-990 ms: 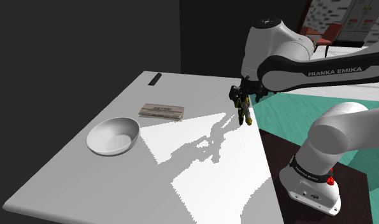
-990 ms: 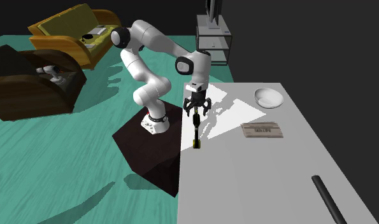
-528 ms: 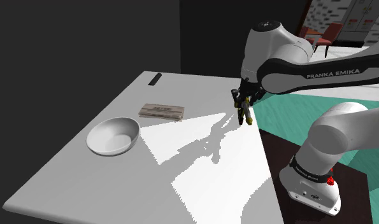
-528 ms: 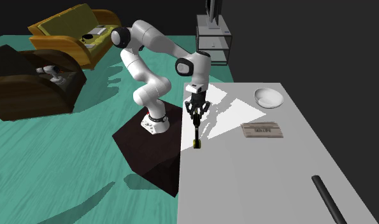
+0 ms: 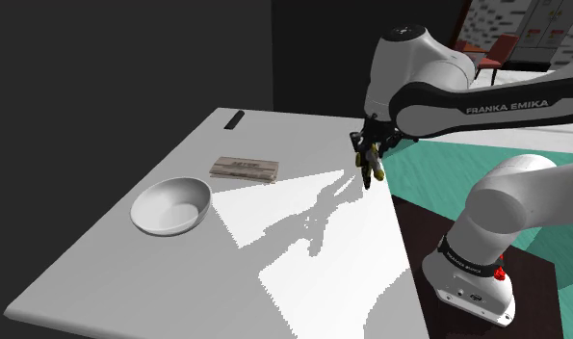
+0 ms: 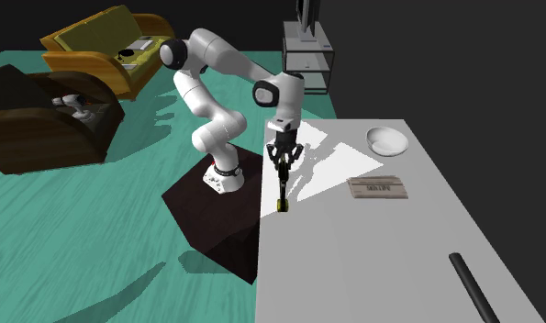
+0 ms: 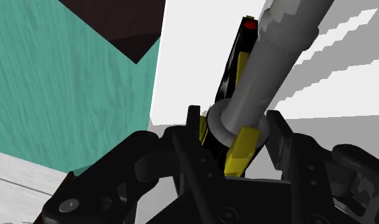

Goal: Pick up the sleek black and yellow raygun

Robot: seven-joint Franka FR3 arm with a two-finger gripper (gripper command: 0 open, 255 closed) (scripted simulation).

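Three items lie on the table, well apart from the gripper: a bowl, then a booklet, then a black rod. Gripper jaws are clamped on the raygun at the table edge. Its long axis extends away from the gripper, red tip outward.

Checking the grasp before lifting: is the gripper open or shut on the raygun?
The gripper is shut on the raygun: the wrist view shows both fingers clasping its body.

Raygun muzzle cut off by edge; rear hidden in claw.
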